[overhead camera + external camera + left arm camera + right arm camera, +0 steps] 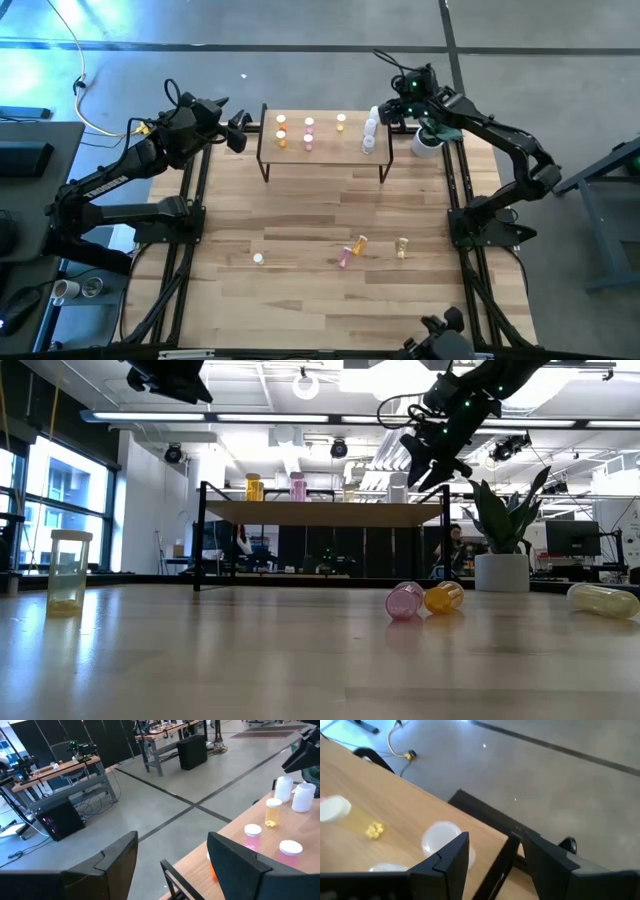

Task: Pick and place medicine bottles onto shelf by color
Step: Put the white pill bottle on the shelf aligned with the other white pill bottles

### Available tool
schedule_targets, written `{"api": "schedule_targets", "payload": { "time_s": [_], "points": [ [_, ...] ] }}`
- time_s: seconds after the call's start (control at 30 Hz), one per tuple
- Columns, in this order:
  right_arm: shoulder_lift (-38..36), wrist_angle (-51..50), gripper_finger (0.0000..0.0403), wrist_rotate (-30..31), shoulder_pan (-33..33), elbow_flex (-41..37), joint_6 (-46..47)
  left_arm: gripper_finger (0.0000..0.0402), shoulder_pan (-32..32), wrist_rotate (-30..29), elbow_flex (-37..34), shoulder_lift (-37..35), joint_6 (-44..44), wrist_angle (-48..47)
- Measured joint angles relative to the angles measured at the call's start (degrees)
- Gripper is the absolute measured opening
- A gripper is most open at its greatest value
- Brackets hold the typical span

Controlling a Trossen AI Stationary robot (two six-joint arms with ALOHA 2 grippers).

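As seen from above: the shelf [322, 140] stands at the table's far edge, carrying the placed medicine bottles [308, 132]: orange at its left, pink next, a yellow one, then clear ones at its right end.
High view, loose bottles: 4 lie or stand on the near tabletop [300, 210]: a white-capped one [258, 258], a pink one [345, 257] touching an orange one [360, 243], and a yellow one [402, 247].
High view, arms: left gripper [240, 126] sits just left of the shelf; right gripper [385, 112] sits above its right end.
Low view: a clear upright bottle [68, 571] at left; the pink [404, 601] and orange [443, 596] ones lie side by side.
Left wrist view: fingers [235, 865] spread apart, empty.
Right wrist view: fingers [445, 862] parted with nothing between them, over a clear bottle's cap [441, 837].
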Motion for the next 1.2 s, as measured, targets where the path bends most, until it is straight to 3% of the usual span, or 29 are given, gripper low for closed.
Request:
{"api": "schedule_targets", "payload": {
  "time_s": [0.37, 1.2],
  "points": [
    [3.3, -1.0, 0.0177, 0.4, 1.6, 0.0, 0.6, 0.0227, 0.0, -1.1, 0.0, 0.0, 0.0, 0.0],
    [3.3, 0.4, 0.0177, 0.3, 2.1, 0.0, 2.8, 0.0227, 0.0, -1.1, 0.0, 0.0, 0.0, 0.0]
  ]
}}
